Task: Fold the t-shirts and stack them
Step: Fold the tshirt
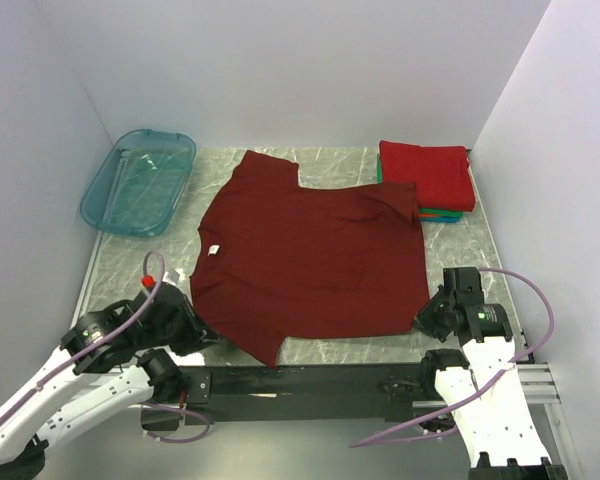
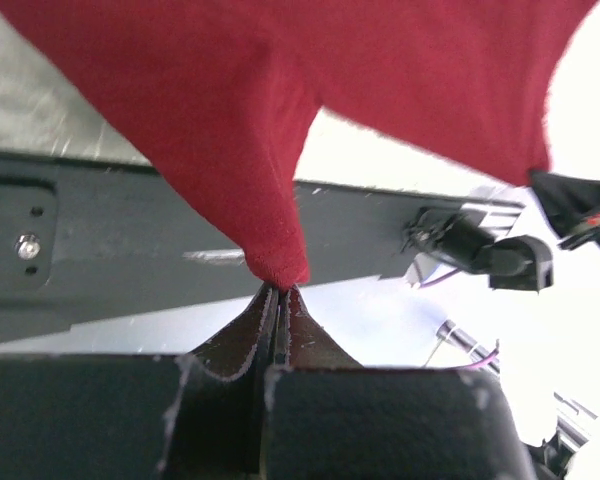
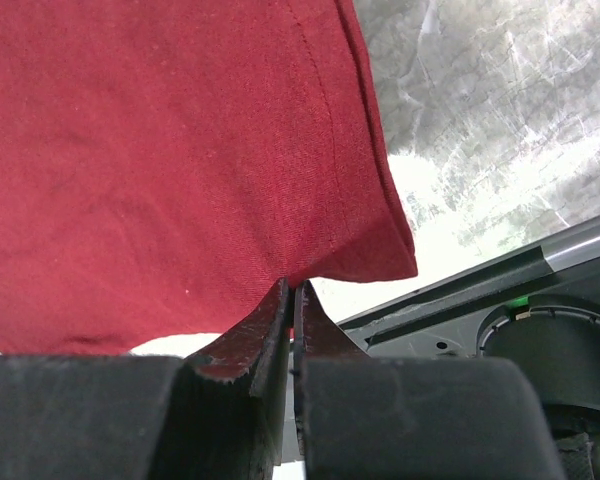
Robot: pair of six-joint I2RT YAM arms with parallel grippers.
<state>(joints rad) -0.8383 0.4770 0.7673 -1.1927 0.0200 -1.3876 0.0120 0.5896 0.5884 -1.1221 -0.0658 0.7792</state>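
Note:
The dark maroon t-shirt (image 1: 310,260) lies spread flat mid-table, its collar with the white neck label (image 1: 212,250) to the left and its hem to the right. My left gripper (image 1: 206,336) is shut on the shirt's near left edge by the near sleeve; in the left wrist view the gripper (image 2: 277,287) pinches a point of cloth (image 2: 270,150). My right gripper (image 1: 426,320) is shut on the near hem corner; in the right wrist view the gripper (image 3: 292,286) holds the hem (image 3: 180,150). A folded stack sits at the back right with a bright red shirt (image 1: 427,174) on top.
Green, orange and blue edges (image 1: 442,214) show under the red folded shirt. A translucent teal tub (image 1: 138,181) stands at the back left by the wall. White walls close in the marbled table (image 1: 460,250) on three sides. A dark rail (image 1: 310,380) runs along the near edge.

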